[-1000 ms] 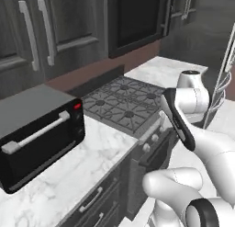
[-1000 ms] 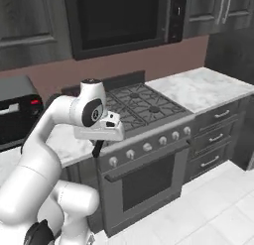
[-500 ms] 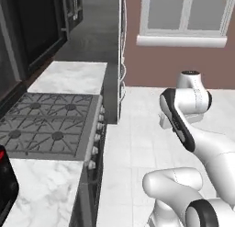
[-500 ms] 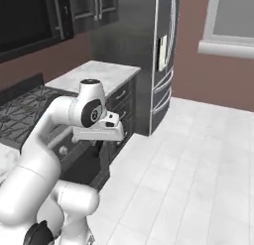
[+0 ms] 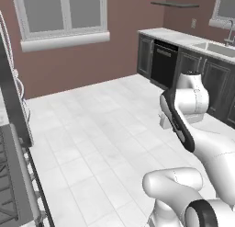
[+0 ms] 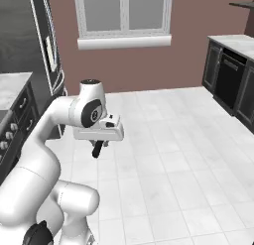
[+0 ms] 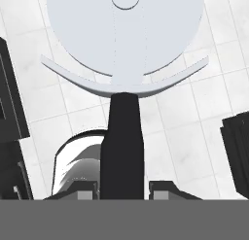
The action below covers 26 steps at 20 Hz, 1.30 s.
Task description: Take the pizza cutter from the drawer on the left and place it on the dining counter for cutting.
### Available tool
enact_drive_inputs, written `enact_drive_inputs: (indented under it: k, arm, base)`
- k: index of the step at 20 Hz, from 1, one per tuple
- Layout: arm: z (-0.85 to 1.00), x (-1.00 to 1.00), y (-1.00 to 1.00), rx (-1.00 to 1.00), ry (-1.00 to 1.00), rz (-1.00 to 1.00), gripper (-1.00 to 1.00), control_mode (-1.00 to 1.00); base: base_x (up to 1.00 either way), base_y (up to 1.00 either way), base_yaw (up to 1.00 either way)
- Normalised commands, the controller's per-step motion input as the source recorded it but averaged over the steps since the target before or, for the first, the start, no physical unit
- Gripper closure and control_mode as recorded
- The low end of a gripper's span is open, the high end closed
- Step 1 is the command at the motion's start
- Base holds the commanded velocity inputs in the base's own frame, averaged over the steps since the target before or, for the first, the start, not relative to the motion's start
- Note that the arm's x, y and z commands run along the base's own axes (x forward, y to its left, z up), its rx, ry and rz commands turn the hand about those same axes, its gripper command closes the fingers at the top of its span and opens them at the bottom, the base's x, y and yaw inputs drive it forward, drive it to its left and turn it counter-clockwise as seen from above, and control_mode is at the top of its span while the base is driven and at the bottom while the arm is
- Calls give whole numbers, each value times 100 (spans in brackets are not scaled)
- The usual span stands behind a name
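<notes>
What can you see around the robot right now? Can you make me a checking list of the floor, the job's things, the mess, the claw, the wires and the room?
Surface: white tiled floor, bare where it shows.
Job's things: pizza cutter held in the claw, black handle between the fingers, round silvery wheel pointing away from the hand.
Clutter: nothing seen.
Claw: claw shut on the cutter's handle, carried above the floor.
Cables: nothing seen.
Surroundings: window in a reddish-brown wall, dark cabinets with a pale marble top, stove at the left edge.
</notes>
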Motion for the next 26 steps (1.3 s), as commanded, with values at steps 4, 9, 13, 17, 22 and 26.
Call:
enact_drive_inputs:
  k: [4,9,13,17,22,26]
  arm:
    - [0,0,0,0,0,0,100,100]
    - [0,0,0,0,0,0,100,100]
    - [0,0,0,0,0,0,100,100]
    - [0,0,0,0,0,0,100,100]
    - [0,0,0,0,0,0,100,100]
    - [0,0,0,0,0,0,100,100]
  base:
    - [11,-24,-81]
    - [29,-27,-74]
    - [50,-30,-67]
    - [59,-21,-64]
    - [84,2,-55]
    - [69,44,-48]
